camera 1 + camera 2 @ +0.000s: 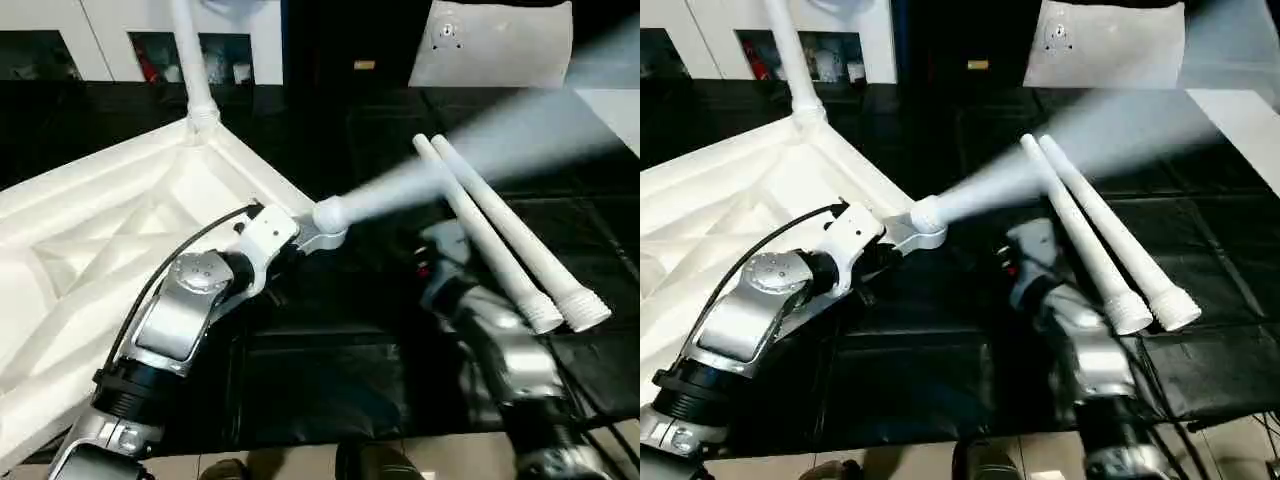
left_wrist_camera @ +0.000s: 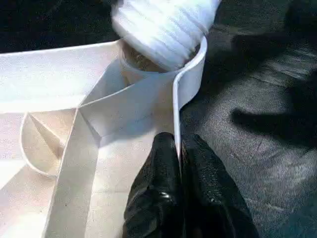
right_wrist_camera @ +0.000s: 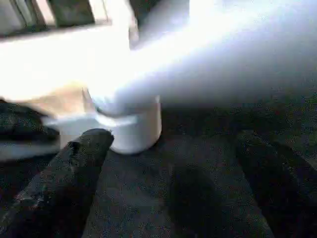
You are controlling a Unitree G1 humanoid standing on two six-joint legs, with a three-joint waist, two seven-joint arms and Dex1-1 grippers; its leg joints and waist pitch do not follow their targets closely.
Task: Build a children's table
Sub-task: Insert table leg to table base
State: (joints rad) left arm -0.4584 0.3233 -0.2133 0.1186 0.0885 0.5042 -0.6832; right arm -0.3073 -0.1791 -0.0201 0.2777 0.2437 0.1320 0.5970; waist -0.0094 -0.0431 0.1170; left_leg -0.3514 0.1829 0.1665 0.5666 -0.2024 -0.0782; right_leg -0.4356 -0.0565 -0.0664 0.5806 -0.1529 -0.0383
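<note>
Black mat (image 1: 330, 380), cabinet (image 1: 120, 40) at 11 o'clock; tabletop (image 1: 90, 260) at 9, underside up, left gripper (image 2: 177, 148) clenched on its rim, right gripper (image 3: 168, 163) released; leg (image 1: 450, 160) blurred, pointing 2 from corner socket (image 1: 328, 215).

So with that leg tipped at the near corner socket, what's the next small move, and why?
Probably stand the tilted leg upright and seat it. Its threaded end sits askew at the corner socket, the left gripper pinches the tabletop rim, and the right gripper's fingers are spread nearby.
</note>
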